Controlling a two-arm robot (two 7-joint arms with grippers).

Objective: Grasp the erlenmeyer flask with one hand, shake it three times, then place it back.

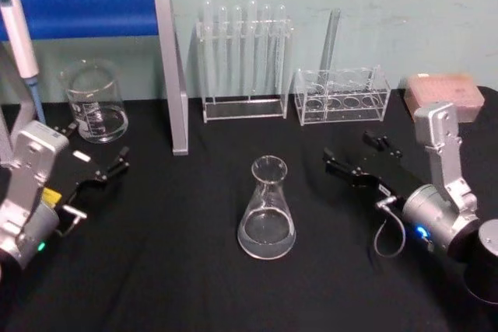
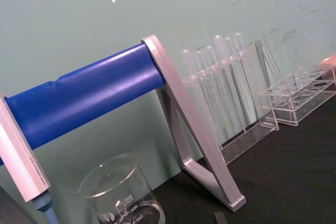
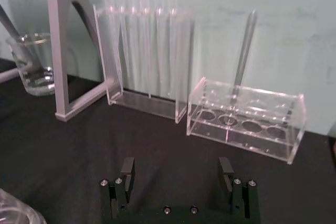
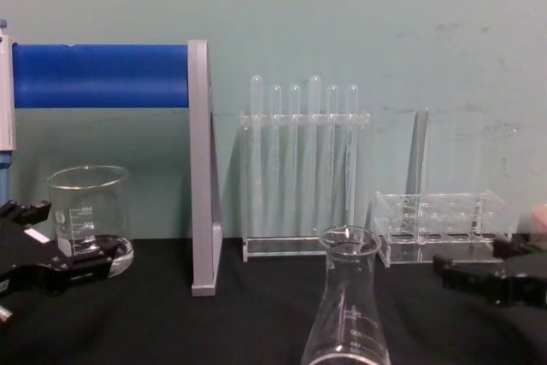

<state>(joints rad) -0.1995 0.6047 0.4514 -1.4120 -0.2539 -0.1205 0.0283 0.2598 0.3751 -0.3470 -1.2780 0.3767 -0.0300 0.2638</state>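
The erlenmeyer flask (image 1: 267,209) is seen standing upright near the middle of the black worktop (image 1: 194,270), touched by neither gripper; a little clear liquid lies in its wide base. In the chest view its neck and flared rim (image 4: 347,297) rise in the foreground, white graduation marks showing on the glass.

To the flask's right, the right gripper (image 1: 364,157) is held well above the worktop, near the flask but apart from it, its fingers spread wide with nothing between them. In the right wrist view the two black fingers (image 3: 127,174) are seen standing well apart, pointing towards the racks at the back.

To the flask's left and farther off, the left gripper (image 1: 99,167) is held well above the worktop, close to a glass beaker (image 1: 94,102); its black fingers are parted and hold nothing.

Behind the flask, against the pale green wall, a clear tall rack of test tubes (image 1: 243,60) is placed, and to its right a low clear rack (image 1: 342,95) with one tube standing in it. A pinkish box (image 1: 443,92) sits at the back right corner. Left of the tall rack stands a grey frame carrying a blue roll (image 1: 85,12), and the beaker sits under that roll, with a pipette (image 1: 19,33) leaning at the far left edge.
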